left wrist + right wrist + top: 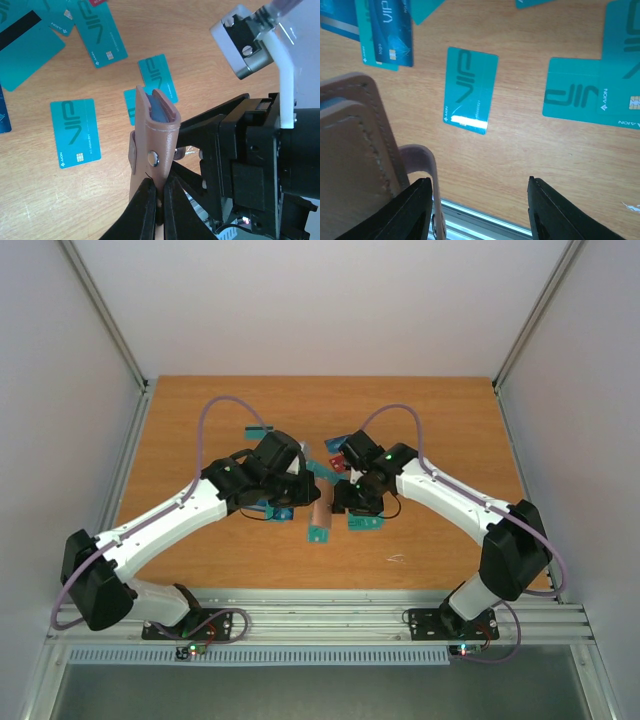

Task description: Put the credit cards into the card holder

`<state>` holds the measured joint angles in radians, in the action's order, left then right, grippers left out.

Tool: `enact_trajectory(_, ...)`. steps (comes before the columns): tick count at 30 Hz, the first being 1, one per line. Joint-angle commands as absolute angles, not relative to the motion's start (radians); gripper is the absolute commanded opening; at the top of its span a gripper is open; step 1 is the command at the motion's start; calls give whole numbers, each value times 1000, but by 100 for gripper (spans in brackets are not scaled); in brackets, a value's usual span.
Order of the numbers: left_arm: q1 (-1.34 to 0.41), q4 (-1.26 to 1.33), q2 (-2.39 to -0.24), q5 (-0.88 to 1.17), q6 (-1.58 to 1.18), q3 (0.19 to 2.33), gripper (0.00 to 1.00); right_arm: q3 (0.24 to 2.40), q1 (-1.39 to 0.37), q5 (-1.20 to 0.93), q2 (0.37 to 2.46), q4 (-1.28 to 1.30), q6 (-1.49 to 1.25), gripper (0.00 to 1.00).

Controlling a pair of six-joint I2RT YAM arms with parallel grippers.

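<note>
tan card holder upright, perhaps loaded; teal credit cards scattered.

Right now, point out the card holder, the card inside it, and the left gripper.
card holder [161,137]: left wrist view, tan face above snap.
blue card [161,111]: left wrist view, end showing in holder's mouth.
left gripper [160,194]: left wrist view, between its fingertips.

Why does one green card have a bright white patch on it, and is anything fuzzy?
Right wrist view: light glares off that teal card near its bottom edge; the card holder, close to the lens, looks a bit soft. Left wrist view: the holder's snap glints; cards look sharp. Top external view: even light, faint shadows.
</note>
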<state>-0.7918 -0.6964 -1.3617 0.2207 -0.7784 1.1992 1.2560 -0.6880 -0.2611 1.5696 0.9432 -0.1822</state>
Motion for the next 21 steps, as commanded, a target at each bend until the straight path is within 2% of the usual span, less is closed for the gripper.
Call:
enact_trajectory(1, -796, -639, -1340, 235, -785, 1210, 0, 1227, -668, -232, 1555, 978, -168, 54)
enact_trajectory(6, -795, -646, -1339, 226, -780, 1214, 0, 1112, -567, -329, 1417, 922, -103, 55)
enact_trajectory(10, -796, -640, -1340, 248, -781, 1231, 0, 1009, -425, -612, 1283, 808, -60, 55)
enact_trajectory(15, -796, -633, -1346, 277, -797, 1273, 0, 957, -374, -866, 1200, 741, -73, 54)
enact_trajectory(21, -796, -646, -1350, 300, -801, 1326, 0, 947, -315, -964, 1119, 688, -138, 55)
